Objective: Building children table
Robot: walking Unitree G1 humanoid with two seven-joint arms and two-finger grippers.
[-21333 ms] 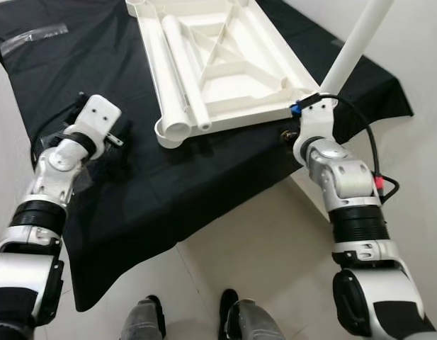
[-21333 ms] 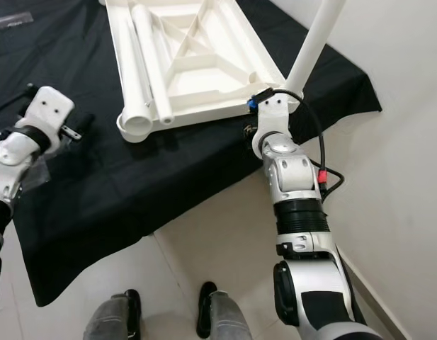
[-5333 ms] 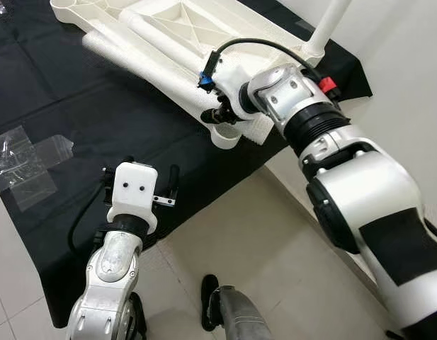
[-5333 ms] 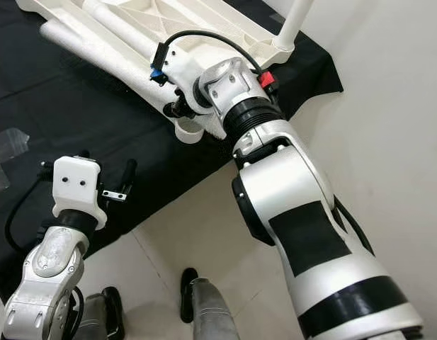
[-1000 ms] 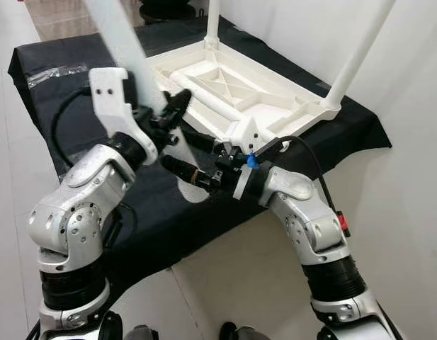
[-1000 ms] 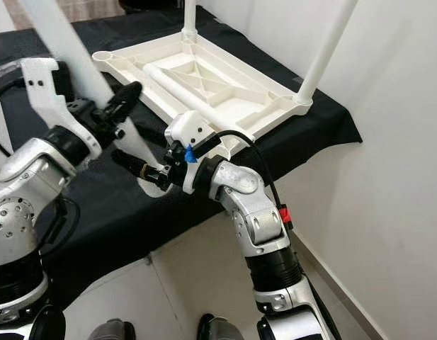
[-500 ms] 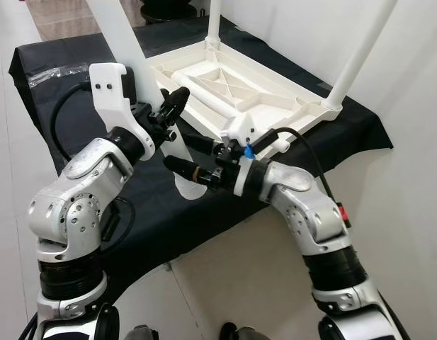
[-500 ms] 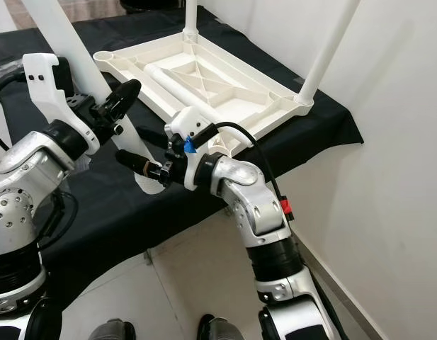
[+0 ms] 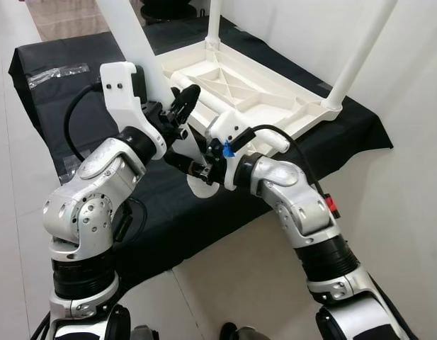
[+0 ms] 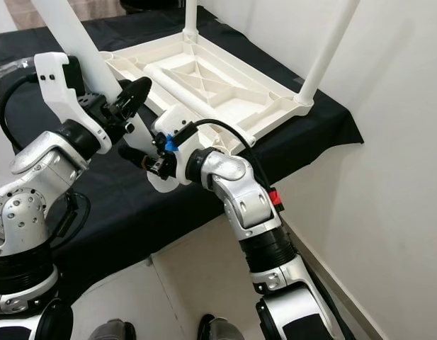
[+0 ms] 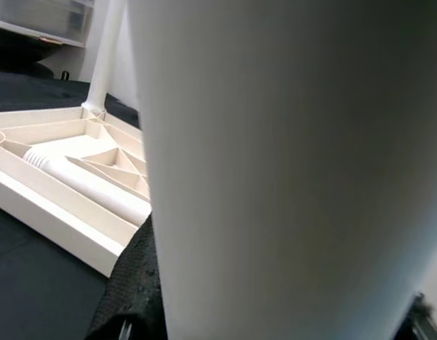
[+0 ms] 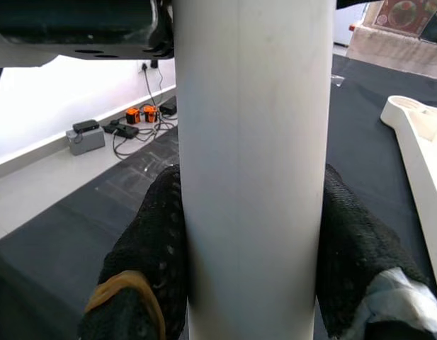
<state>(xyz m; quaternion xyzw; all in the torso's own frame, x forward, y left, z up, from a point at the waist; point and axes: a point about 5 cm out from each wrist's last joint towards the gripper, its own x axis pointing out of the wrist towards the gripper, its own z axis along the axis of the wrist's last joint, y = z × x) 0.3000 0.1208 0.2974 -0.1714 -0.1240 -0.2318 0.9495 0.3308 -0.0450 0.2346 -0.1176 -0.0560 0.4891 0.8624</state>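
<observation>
Both hands clamp one white leg (image 9: pixel 137 42): the left hand (image 9: pixel 177 113) higher up, the right hand (image 9: pixel 197 167) at its lower end. The leg's long axis is steeply tilted, its foot hanging over the worktop, just beside the upturned tabletop's (image 9: pixel 239 88) empty near corner.

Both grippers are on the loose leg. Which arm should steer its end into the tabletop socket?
Right, probably. The right gripper clamps the white leg near its lower end, closest to the upturned tabletop. The left gripper grips higher and better steadies it.
</observation>
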